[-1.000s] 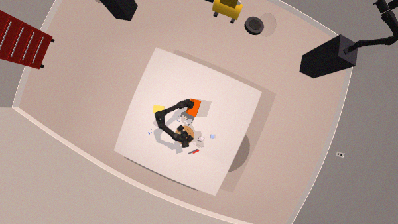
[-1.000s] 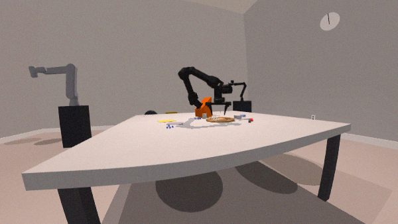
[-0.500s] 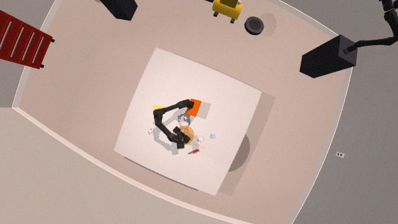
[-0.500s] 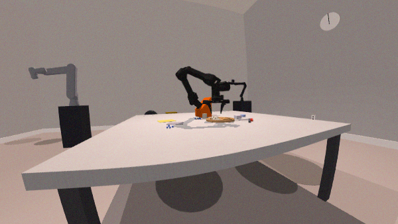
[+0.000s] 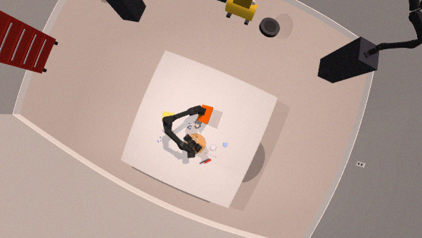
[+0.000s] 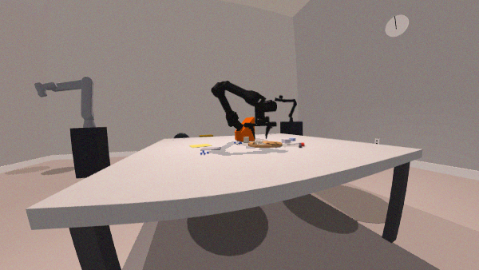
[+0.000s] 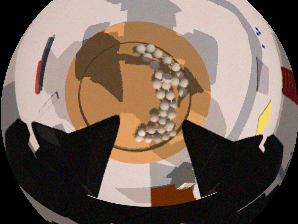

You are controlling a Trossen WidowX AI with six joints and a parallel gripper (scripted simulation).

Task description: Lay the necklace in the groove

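Note:
The round orange-brown bead board (image 5: 200, 143) (image 6: 272, 143) (image 7: 71, 102) lies flat on the white table. Its groove (image 7: 79, 96) is a thin dark ring. The pearl bead necklace (image 7: 165, 105) is bunched in a curved, doubled band over the right half of the board in the wrist view, mostly just inside the ring. The ring's left side holds no beads. My gripper (image 7: 152, 121) (image 6: 260, 137) is open and empty above the board. Its fingertips stand apart, with the necklace's lower end between and beyond them in the wrist view. Bead contact with the groove is unclear.
A red and dark pen-like item (image 5: 205, 161) (image 7: 43, 67), a pale block (image 5: 213, 147) and a blue item (image 5: 225, 144) lie beside the board. A small pale cup (image 6: 246, 139) stands near the orange arm base (image 5: 207, 117). A yellow pad (image 5: 167, 114) (image 7: 264, 118) lies farther off.

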